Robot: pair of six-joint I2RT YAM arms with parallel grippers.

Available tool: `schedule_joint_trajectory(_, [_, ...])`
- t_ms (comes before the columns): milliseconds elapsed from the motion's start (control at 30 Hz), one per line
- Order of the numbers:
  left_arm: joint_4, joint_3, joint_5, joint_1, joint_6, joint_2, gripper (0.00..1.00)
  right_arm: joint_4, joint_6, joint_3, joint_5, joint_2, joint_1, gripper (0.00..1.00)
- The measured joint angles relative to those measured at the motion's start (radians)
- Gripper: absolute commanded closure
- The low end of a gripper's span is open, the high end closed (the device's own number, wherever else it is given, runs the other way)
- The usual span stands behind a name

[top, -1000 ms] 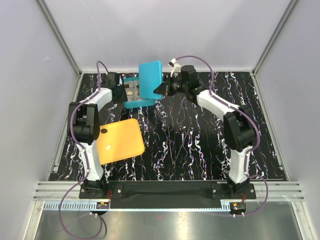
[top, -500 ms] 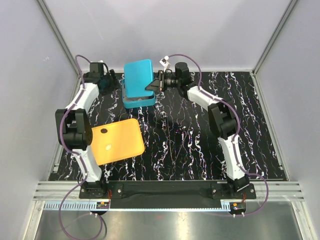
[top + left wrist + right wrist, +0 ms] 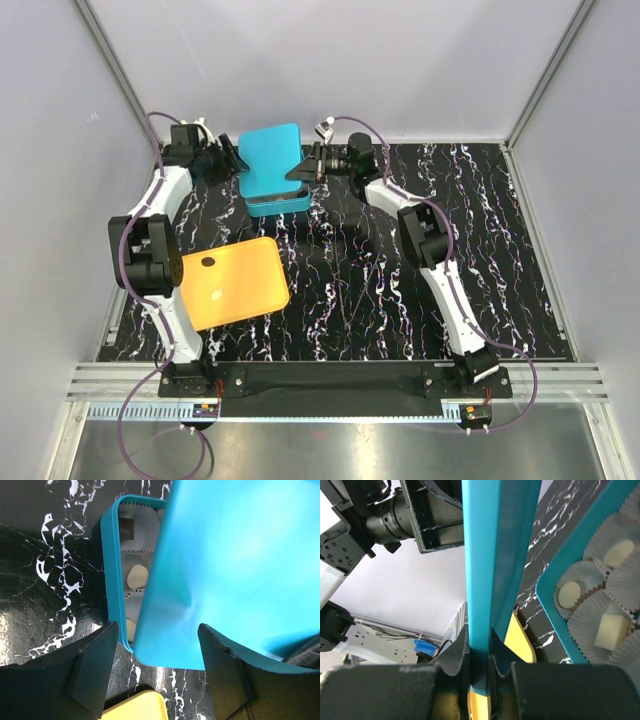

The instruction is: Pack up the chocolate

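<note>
The teal lid point(image 3: 271, 158) hovers nearly flat over the teal box point(image 3: 283, 206) at the back of the table. My right gripper point(image 3: 298, 172) point(image 3: 481, 650) is shut on the lid's right edge point(image 3: 492, 580). My left gripper point(image 3: 228, 160) point(image 3: 160, 675) stands open at the lid's left side, touching nothing. Cream-white chocolate pieces point(image 3: 136, 575) point(image 3: 568, 594) lie in the box's paper cups, with a dark one point(image 3: 126, 529) further in. One dark chocolate piece point(image 3: 208, 262) lies on the orange tray point(image 3: 240, 285).
The box point(image 3: 111, 555) stands close to the back wall. The orange tray's corner point(image 3: 135, 707) lies just below my left fingers. White enclosure walls close in the black marbled table point(image 3: 420, 290) on three sides.
My left gripper has opened and drawn back to the left. The right gripper has swung the lid from a steeper tilt down and left over the box.
</note>
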Motion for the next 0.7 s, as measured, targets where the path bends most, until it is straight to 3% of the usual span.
schedule_joint_trajectory(300, [0.010,-0.010,0.004,0.004,0.000,0.053,0.35,0.071,0.147,0.014,-0.019,0.083,-0.001,1.00])
schedule_joint_trajectory(700, [0.023,0.007,0.002,0.006,0.010,0.152,0.43,0.061,0.184,0.019,-0.018,0.110,-0.019,0.94])
